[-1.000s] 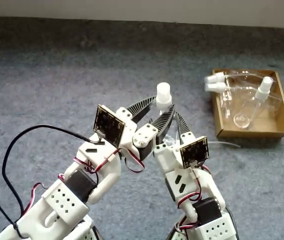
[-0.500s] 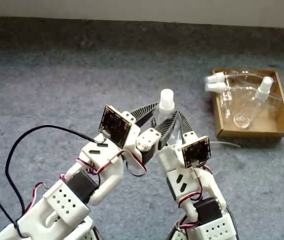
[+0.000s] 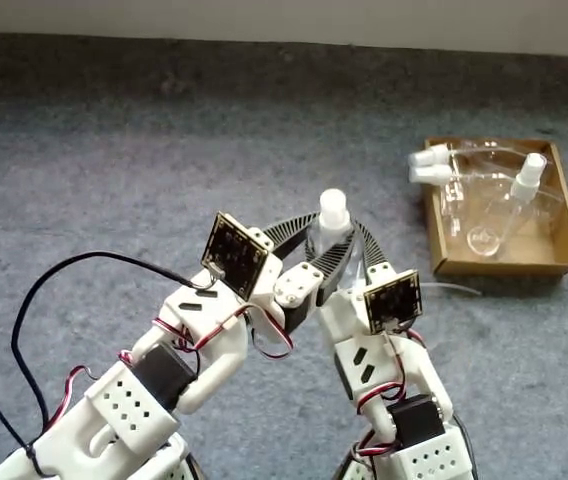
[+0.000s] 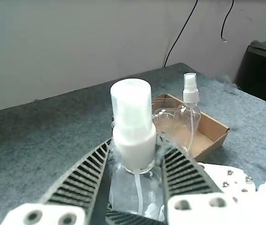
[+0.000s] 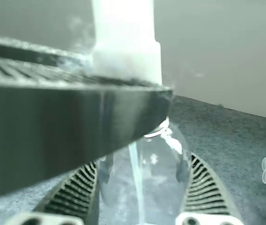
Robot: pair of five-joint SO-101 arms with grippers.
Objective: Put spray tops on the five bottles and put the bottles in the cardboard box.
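Pinching the white spray top [image 4: 132, 117] between its fingers [image 4: 84, 173], the left gripper [image 4: 134, 158] holds it on the neck of a clear bottle [image 5: 163, 150]. The right gripper [image 5: 145, 164] squeezes the bottle's body. It is upright over the tabletop [image 3: 114, 150], near the cardboard box [image 3: 494, 267] with other bottles [image 3: 499, 215] inside.

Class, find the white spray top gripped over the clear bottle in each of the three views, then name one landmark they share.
High view: spray top at the centre, left of the cardboard box.
Left wrist view: spray top gripped in the left claw.
Right wrist view: spray top above the right claw.
Shared landmark: the clear bottle beneath it.
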